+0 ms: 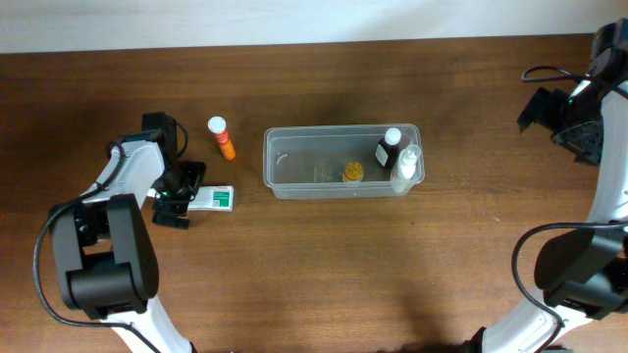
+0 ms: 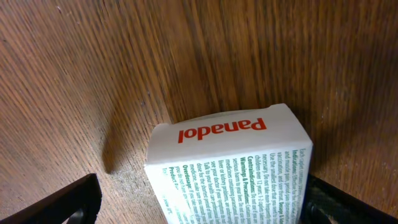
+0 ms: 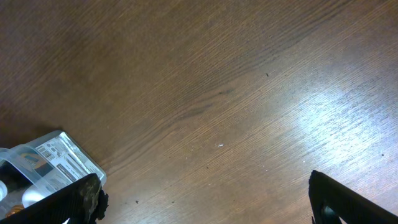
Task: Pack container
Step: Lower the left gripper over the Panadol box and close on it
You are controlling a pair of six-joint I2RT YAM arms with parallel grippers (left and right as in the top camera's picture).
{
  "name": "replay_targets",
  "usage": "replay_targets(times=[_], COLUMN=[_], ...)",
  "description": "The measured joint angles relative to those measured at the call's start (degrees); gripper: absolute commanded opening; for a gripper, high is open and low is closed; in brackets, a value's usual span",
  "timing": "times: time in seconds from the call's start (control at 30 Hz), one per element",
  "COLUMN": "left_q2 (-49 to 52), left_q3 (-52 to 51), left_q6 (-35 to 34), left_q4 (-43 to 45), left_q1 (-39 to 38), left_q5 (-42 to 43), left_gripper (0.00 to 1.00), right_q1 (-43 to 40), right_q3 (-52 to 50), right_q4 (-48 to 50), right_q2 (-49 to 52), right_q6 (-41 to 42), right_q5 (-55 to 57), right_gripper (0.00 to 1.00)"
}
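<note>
The clear plastic container (image 1: pixel 294 167) stands at the table's centre. It holds a black bottle with a white cap (image 1: pixel 389 147), a white bottle (image 1: pixel 405 165) and a small gold-lidded jar (image 1: pixel 352 173). Its corner shows in the right wrist view (image 3: pixel 50 158). My left gripper (image 1: pixel 182 196) is open around the end of a white-and-green Panadol box (image 2: pixel 230 162) lying on the table. The right finger is at the box's side and the left finger stands apart from it. My right gripper (image 3: pixel 205 199) is open and empty over bare wood at the far right (image 1: pixel 549 113).
An orange tube with a white cap (image 1: pixel 222 137) lies on the table between the left arm and the container. The table's back edge meets a white wall. A cable hangs by the right arm.
</note>
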Motion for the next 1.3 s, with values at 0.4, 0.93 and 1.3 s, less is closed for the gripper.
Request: replay_targets(times=[0.4, 0.93, 1.3], left_q2=[0.7, 0.7, 0.9], left_q3=[0.0, 0.0, 0.0], left_q6=[0.0, 0.2, 0.6], left_q4=[0.3, 0.6, 0.9], left_q1=[0.0, 0.0, 0.0], left_q5=[0.0, 0.2, 2.5], left_gripper=[0.99, 0.84, 0.60], right_q1=[0.0, 0.0, 0.0], right_q3=[0.0, 0.0, 0.0], right_q4=[0.0, 0.0, 0.0], right_q2=[0.0, 0.0, 0.0], right_q6=[0.0, 0.0, 0.0], right_q5=[0.0, 0.0, 0.0], right_gripper=[0.98, 0.98, 0.98])
